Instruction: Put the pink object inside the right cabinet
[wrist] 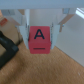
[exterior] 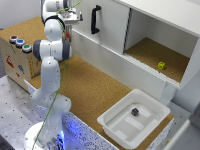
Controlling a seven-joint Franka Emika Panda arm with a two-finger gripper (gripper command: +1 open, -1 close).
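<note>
- Cork-topped bench (exterior: 85,90): brown surface carrying everything listed; no writing on it.
- Cabinet unit: white, along the far edge. One compartment is shut by a white door with a black handle (exterior: 95,19); that is not the target.
- Right cabinet (exterior: 187,35): open, white walls, cork-brown floor. A small yellow cube (exterior: 161,65) sits on that floor near the front edge. Risk, as a judgement: a careless placement could knock the cube, or the arm could clip the overhanging top or the dividing wall on the way in.
- Robot arm (exterior: 50,65): white, folded high near the door, well apart from the open compartment. Risk: the long sweep across gives the load time to slip.
- Wooden box (exterior: 17,60): at the exterior view's left, with coloured buttons on top; printed marks on its face too small to read.
- White tray (exterior: 112,122): near the bench's front edge, holding a small dark cube (exterior: 134,112).
- Gripper (wrist: 40,36): fingers (wrist: 22,31) closed against both sides of the pink object.
- Pink object (wrist: 40,38): a pink-red block held off the bench between the fingers, not yet in the cabinet. It bears a black capital "A" with a black bar beneath; the only legible writing.
</note>
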